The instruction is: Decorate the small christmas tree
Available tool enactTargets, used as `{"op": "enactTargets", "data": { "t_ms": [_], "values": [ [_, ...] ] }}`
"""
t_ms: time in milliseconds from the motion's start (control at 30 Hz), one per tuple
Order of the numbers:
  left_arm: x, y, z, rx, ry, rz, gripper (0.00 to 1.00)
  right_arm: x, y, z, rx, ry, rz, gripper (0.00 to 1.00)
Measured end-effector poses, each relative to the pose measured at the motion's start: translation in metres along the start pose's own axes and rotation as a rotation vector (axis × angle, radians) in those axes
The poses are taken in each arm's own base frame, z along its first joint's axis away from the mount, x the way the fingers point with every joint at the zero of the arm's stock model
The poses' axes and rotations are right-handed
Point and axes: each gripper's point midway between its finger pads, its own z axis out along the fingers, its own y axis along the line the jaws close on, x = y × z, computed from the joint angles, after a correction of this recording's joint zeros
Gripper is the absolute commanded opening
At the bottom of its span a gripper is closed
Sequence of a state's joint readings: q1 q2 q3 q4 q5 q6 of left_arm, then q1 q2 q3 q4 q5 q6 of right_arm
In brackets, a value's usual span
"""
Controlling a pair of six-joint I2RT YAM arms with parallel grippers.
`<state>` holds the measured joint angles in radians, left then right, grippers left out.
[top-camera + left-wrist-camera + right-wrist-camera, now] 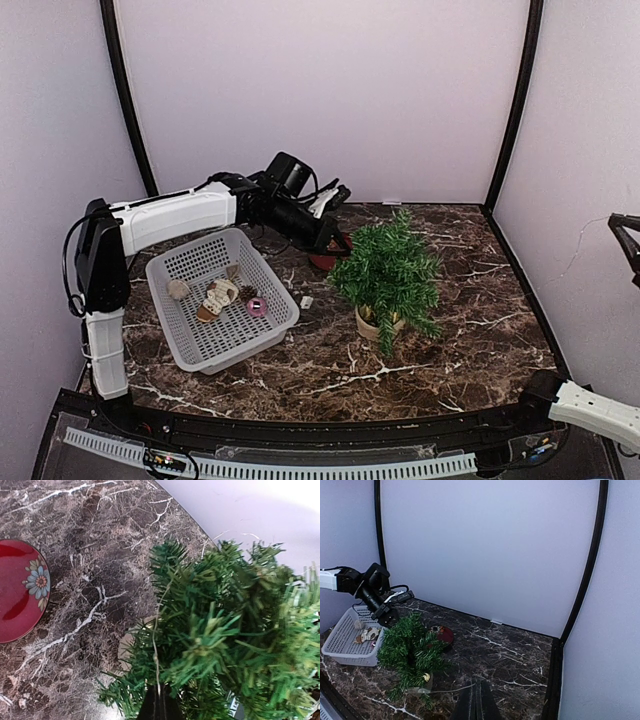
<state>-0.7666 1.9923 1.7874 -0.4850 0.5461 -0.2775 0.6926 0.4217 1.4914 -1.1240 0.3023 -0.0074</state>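
- Top external view:
  - The small christmas tree (388, 268) is seen right of centre on the marble table (480, 300). It stands upright in its beige pot (368, 325).
  - The left arm is stretched from the lower left to the centre of the frame. The left gripper (334, 240) is placed just beside the tree's upper left branches.
  - A white basket (170, 268) is located left of the tree and apart from it. 1 pine cone (246, 293) and 1 pink ring (257, 306) are among the items inside.
  - A red plate (322, 262) is partly hidden under the left gripper.
- Left wrist view:
  - The right and lower parts of the frame are filled by the tree.
  - The jaws are closed at the bottom centre, pinching a thin wire (156, 645) that runs upward across the branches.
  - The red plate is seen at the left edge, apart from the tree.
- Right wrist view:
  - The right gripper (476, 700) is seen at the bottom centre, pressed fully together on a thin wire.
  - The tree is located at the lower left, with the basket at the left edge.
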Motion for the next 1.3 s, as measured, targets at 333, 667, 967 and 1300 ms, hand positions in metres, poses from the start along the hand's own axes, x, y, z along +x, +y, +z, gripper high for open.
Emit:
{"op": "enactTargets", "data": {
  "t_ms": [333,667,967,1300],
  "values": [
    [0.007,0.007,0.012,0.004,0.026,-0.014,0.01,0.030,0.048,0.015,-0.236,0.140,0.029,0.00],
    [0.013,0.014,0.021,-0.002,0.044,-0.032,0.04,0.043,0.094,0.012,-0.476,0.218,0.146,0.00],
    [0.015,0.018,0.025,-0.006,0.052,-0.053,0.06,0.057,0.126,0.010,-0.635,0.250,0.254,0.00],
    [0.016,0.018,0.025,-0.004,0.054,-0.053,0.01,0.040,0.142,0.004,-0.747,0.189,0.295,0.00]
  ]
}}
